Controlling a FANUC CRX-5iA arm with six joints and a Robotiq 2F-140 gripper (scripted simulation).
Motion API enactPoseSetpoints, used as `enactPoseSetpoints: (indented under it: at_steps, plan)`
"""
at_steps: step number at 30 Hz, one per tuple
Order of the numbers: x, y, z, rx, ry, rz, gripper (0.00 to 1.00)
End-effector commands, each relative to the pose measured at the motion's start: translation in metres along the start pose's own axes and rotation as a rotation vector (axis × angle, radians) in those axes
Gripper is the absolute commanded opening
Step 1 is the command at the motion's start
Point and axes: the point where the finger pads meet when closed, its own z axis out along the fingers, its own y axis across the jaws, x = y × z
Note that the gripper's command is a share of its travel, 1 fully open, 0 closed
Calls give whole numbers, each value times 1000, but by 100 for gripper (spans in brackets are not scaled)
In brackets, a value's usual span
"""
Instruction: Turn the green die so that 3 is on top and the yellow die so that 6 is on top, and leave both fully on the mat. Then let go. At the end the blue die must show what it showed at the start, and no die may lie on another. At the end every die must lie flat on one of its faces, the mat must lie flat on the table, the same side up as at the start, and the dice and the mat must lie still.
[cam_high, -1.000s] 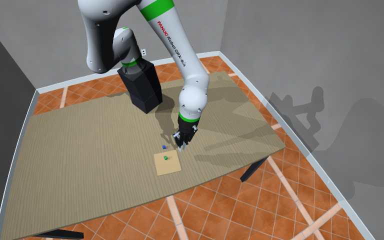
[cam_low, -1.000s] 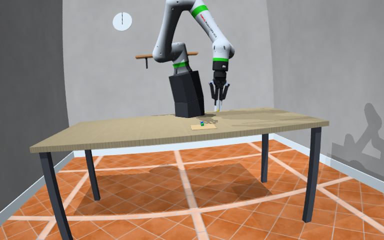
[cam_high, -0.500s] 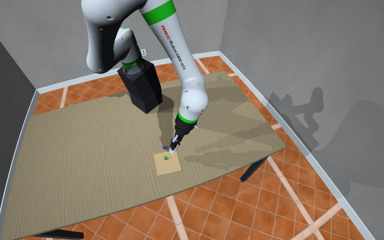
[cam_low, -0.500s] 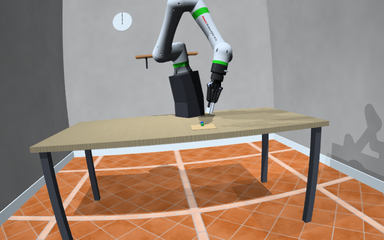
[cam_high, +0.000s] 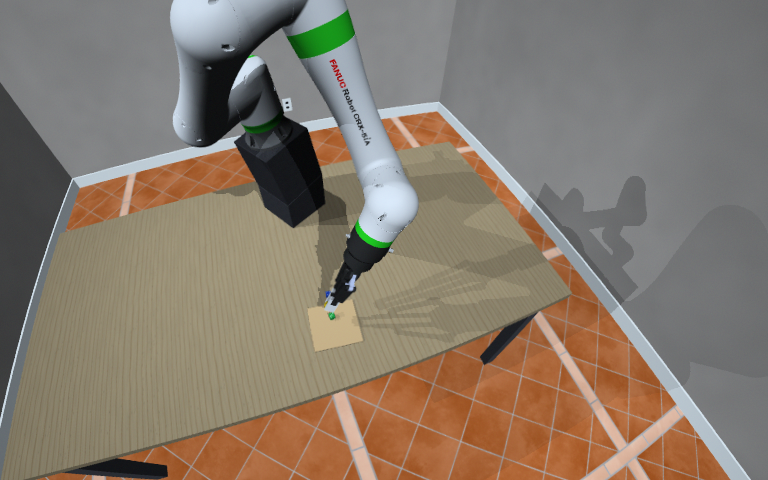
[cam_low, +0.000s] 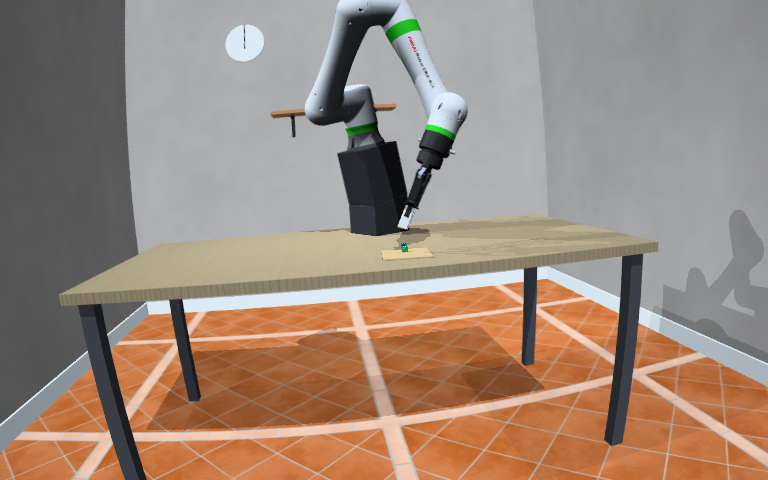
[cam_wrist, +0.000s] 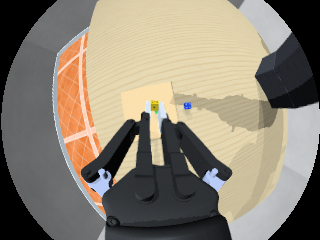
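My gripper (cam_high: 329, 306) (cam_low: 404, 224) (cam_wrist: 153, 107) is tilted and hangs a little above the back edge of the tan mat (cam_high: 341, 338) (cam_low: 417, 254) (cam_wrist: 132, 103). It is shut on the small yellow die (cam_wrist: 154, 104) (cam_high: 325, 303), which sits between the fingertips. The green die (cam_high: 331, 316) (cam_low: 403, 249) lies on the mat just below the fingertips and is partly hidden in the wrist view. The blue die (cam_high: 327, 294) (cam_low: 403, 245) (cam_wrist: 187, 106) lies on the table just behind the mat. The dice are too small for me to read their faces.
The robot's black base (cam_high: 283, 169) (cam_low: 370, 192) stands at the back of the wooden table (cam_high: 141, 294) (cam_low: 254, 266). The table's near edge lies not far in front of the mat.
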Motion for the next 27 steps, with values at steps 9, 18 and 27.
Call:
enactPoseSetpoints:
  at_steps: [9,18,27]
  plan:
    - [22,-12,10,66,111,-435,7]
    - [33,-22,14,103,205,-759,7]
    - [40,-31,15,125,299,-1056,7]
